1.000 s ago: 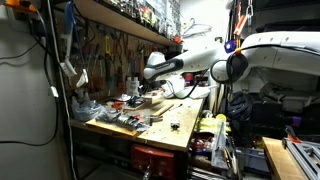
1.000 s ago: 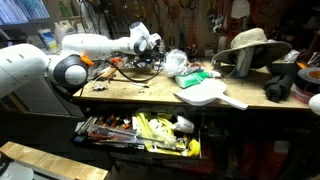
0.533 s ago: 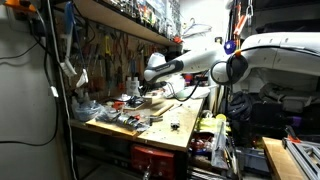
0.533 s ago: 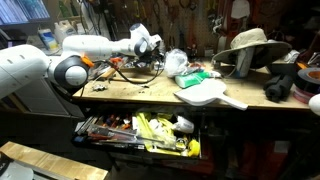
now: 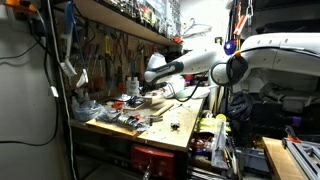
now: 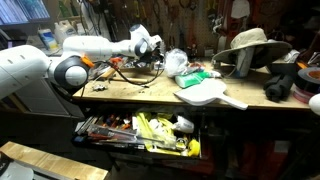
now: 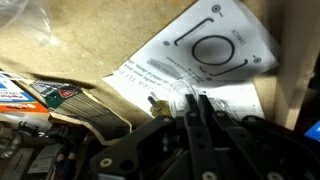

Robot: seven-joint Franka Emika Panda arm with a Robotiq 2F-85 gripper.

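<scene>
My gripper (image 7: 193, 98) is shut, its two dark fingers pressed together with a clear plastic piece between them. It hovers just above a white printed sheet (image 7: 215, 50) with a circle diagram that lies on the wooden bench top (image 7: 80, 40). A small brass-coloured piece (image 7: 155, 103) lies on the sheet just left of the fingertips. In both exterior views the gripper (image 5: 148, 88) (image 6: 155, 50) reaches over the cluttered back part of the workbench (image 6: 130, 95).
Printed packets (image 7: 30, 95) and a dark flat tool (image 7: 95, 118) lie left of the gripper. An open drawer (image 6: 140, 130) full of tools juts from the bench front. A straw hat (image 6: 248, 45) and a white paddle-shaped part (image 6: 210, 93) sit further along. Hand tools hang on the wall (image 5: 110, 55).
</scene>
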